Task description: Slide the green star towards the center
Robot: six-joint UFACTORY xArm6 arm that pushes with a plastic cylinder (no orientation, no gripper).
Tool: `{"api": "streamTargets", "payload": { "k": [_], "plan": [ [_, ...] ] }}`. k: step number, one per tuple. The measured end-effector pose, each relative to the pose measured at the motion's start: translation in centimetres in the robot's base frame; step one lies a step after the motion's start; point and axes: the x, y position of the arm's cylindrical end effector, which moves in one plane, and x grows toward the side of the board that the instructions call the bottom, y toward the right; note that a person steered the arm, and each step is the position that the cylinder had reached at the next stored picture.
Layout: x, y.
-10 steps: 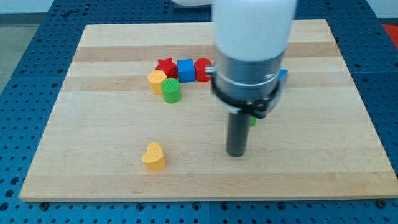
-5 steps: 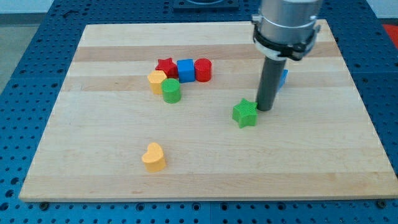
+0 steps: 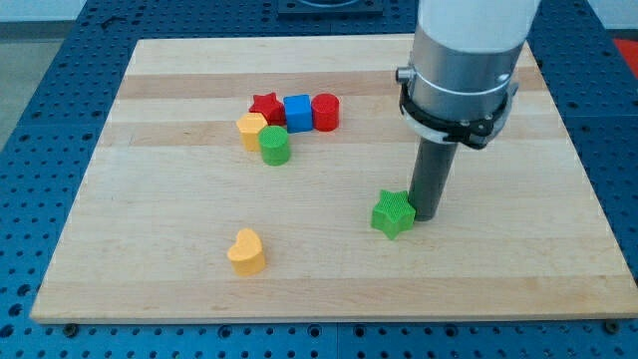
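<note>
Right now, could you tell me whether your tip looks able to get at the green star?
Probably yes: my tip sits right against the green star on the view's right side, with nothing between them.

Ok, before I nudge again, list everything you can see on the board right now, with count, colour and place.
green star: 1, green, right of centre, lower half
red star: 1, red, cluster at upper left of centre
blue cube: 1, blue, between red star and red cylinder
red cylinder: 1, red, right end of cluster
yellow block: 1, yellow, below red star
green cylinder: 1, green, below yellow block's right
yellow heart: 1, yellow, lower left
wooden board: 1, light wood
my tip: 1, dark, against the green star's right side
</note>
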Motion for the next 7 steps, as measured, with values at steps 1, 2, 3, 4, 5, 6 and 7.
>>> {"api": "streamTargets", "payload": {
  "k": [1, 2, 3, 4, 5, 6, 7],
  "plan": [
    [2.0, 0.0],
    [3.3, -0.2],
    [3.0, -2.5],
    [0.6, -4.2],
    [-2.8, -5.0],
    [-2.6, -5.2],
    [0.8, -5.2]
  ]
}}
